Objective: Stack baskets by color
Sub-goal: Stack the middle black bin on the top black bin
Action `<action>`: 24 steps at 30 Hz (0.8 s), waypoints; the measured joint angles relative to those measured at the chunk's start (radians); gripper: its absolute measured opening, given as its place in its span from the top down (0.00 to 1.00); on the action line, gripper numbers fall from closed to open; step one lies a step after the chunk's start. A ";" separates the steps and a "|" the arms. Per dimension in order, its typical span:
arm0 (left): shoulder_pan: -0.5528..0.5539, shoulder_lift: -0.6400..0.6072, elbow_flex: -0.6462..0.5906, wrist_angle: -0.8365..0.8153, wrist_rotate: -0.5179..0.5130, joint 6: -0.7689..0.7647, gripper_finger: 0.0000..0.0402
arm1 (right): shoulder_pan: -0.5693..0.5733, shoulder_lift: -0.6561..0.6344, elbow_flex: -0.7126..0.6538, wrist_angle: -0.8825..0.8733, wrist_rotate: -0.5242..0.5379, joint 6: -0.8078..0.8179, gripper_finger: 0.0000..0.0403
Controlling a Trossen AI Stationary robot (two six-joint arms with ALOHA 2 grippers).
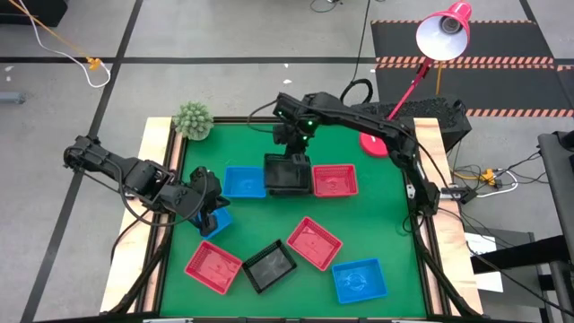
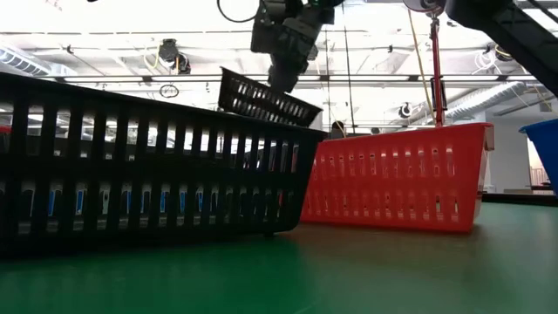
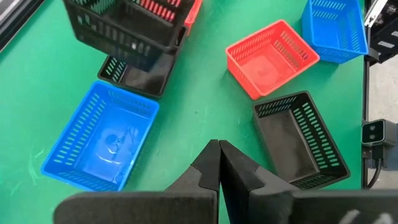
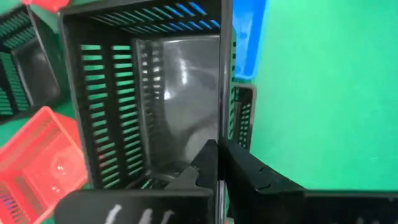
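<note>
The green table [image 1: 386,224] carries the scattered baskets, and over its far middle the right arm reaches in, its right gripper [image 4: 217,163] clenched on the rim wall of a black basket [image 4: 149,93], the thin wall pinched between fingers that are nearly together. In the low view this held black basket [image 2: 266,98] hangs tilted, clear of the table, above another black basket [image 3: 138,71] that sits between a blue basket [image 1: 243,181] and a red basket [image 1: 334,179]. Nearer the front lie a red basket [image 1: 314,242], a third black basket [image 1: 270,266], another red basket [image 1: 213,267] and a blue basket [image 1: 359,280]. At the left side the left gripper [image 3: 219,163] hovers above the mat with its jaws pressed fully together, grasping nothing; a further blue basket [image 1: 221,218] shows partly beneath it in the high view.
</note>
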 joint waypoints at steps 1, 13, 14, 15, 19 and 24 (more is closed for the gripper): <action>0.000 0.000 0.000 -0.001 0.000 0.001 0.99 | 0.002 0.006 0.000 -0.004 0.000 -0.003 0.98; 0.001 0.000 0.000 -0.002 -0.001 0.031 0.99 | 0.003 0.035 -0.024 -0.017 -0.001 -0.007 0.98; 0.001 0.000 0.000 -0.002 -0.001 0.036 0.99 | 0.003 0.035 -0.031 -0.020 -0.001 -0.007 0.98; 0.001 0.000 0.000 -0.002 -0.001 0.039 0.99 | 0.003 0.035 -0.039 -0.022 -0.001 -0.007 0.98; 0.001 0.000 0.000 -0.003 -0.017 0.043 0.99 | 0.004 0.035 -0.072 -0.021 -0.001 -0.005 0.98; 0.001 0.000 0.000 -0.003 -0.026 0.043 0.99 | 0.004 0.035 -0.109 -0.019 0.000 -0.004 0.98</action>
